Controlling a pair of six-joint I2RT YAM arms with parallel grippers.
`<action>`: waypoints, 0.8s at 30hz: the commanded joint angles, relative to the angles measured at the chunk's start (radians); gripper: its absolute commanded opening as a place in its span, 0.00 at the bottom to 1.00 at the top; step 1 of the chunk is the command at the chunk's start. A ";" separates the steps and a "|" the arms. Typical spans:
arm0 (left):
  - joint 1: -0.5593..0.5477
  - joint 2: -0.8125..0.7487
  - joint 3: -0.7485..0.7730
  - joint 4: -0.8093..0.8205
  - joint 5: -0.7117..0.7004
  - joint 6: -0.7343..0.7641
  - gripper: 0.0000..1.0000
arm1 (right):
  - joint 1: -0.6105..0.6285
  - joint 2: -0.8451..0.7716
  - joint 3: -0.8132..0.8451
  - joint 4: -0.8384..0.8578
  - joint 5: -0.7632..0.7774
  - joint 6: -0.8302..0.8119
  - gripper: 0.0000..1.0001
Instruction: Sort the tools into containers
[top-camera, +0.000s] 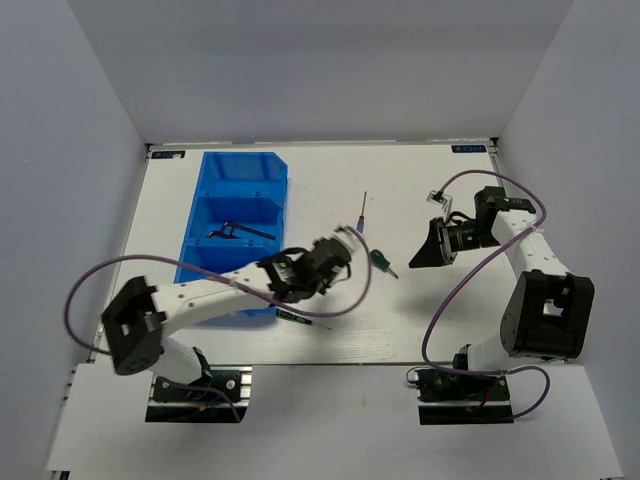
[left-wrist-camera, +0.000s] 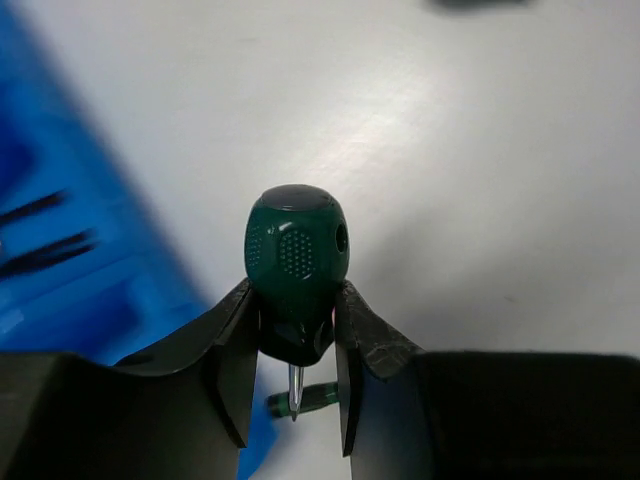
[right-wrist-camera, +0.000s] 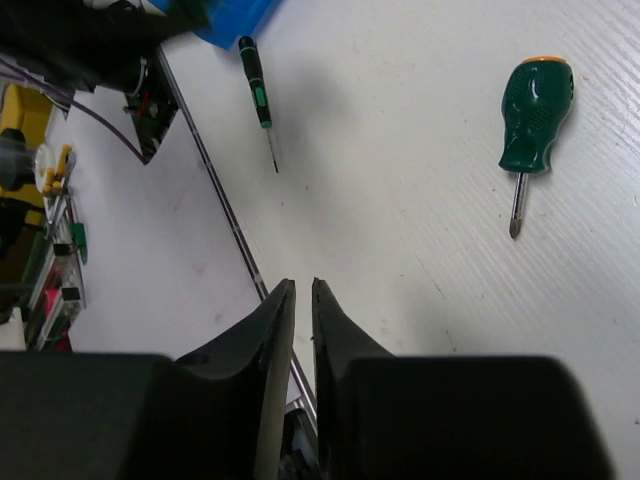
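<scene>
My left gripper (left-wrist-camera: 296, 298) is shut on a stubby green-handled screwdriver (left-wrist-camera: 297, 250) and holds it above the table, just right of the blue bins (top-camera: 236, 205). In the top view the left gripper (top-camera: 346, 246) is near the bins' front right corner. Dark hex keys (top-camera: 240, 232) lie in the middle bin. A second green screwdriver (top-camera: 383, 262) lies on the table and also shows in the right wrist view (right-wrist-camera: 535, 110). My right gripper (right-wrist-camera: 303, 287) is shut and empty, and sits right of that screwdriver in the top view (top-camera: 418, 258).
A thin blue-handled screwdriver (top-camera: 360, 212) lies on the table behind the left gripper. A slim dark screwdriver (right-wrist-camera: 257, 85) lies by the bins' front corner (top-camera: 298, 320), under my left arm. The table's front edge rail (right-wrist-camera: 215, 180) runs well clear of the right gripper.
</scene>
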 joint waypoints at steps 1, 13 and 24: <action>0.074 -0.156 0.000 -0.182 -0.315 -0.225 0.00 | -0.009 -0.020 -0.012 0.017 -0.020 -0.022 0.17; 0.262 -0.425 -0.271 -0.330 -0.425 -0.502 0.00 | -0.006 -0.028 -0.026 -0.016 -0.063 -0.067 0.20; 0.428 -0.247 -0.175 -0.420 -0.428 -0.632 0.56 | 0.024 -0.020 -0.019 -0.004 0.009 -0.055 0.49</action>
